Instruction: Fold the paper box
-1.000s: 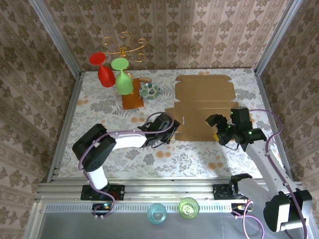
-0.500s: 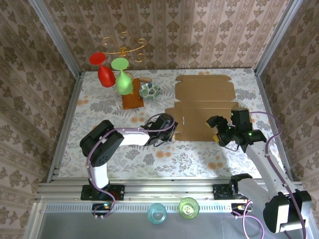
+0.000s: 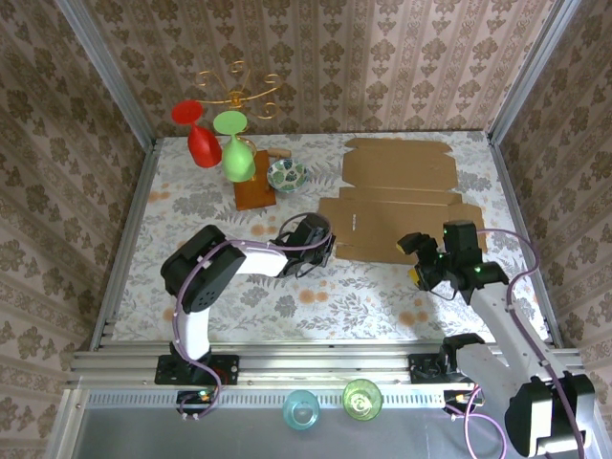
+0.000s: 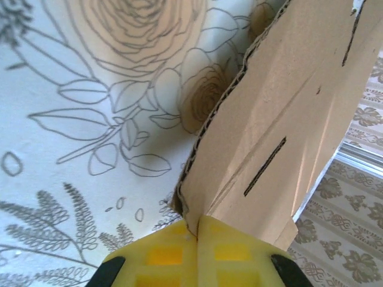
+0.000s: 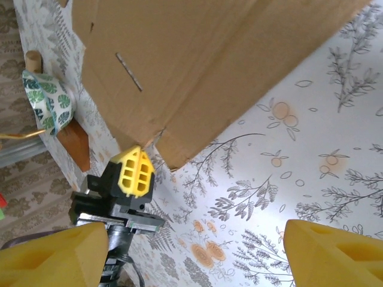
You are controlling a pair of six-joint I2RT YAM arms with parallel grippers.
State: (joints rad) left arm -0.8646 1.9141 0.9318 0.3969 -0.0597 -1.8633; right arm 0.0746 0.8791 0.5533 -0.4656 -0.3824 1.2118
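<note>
Left gripper (image 4: pixel 197 234) is clamping fully closed on the paper box (image 3: pixel 397 191). In the left wrist view the yellow pads (image 4: pixel 164 254) are meeting with a cardboard corner pinched between them. The box is lying unfolded on the floral table (image 3: pixel 191 287), upper right of centre in the top view, with its flaps spread. The grip is sitting on its lower-left corner, near frame centre. That corner is looking slightly raised off the table, with a shadow under it, but I can't confirm this from the top view.

Right gripper (image 3: pixel 421 260) is hovering lower right of centre, just beside the box's lower edge. Its jaws are standing wide and holding nothing, and in the right wrist view its fingers (image 5: pixel 54 257) are sitting at the bottom corners.

A wooden board (image 3: pixel 255 194) and a patterned bowl (image 3: pixel 286 174) are sitting to the left of the box.
</note>
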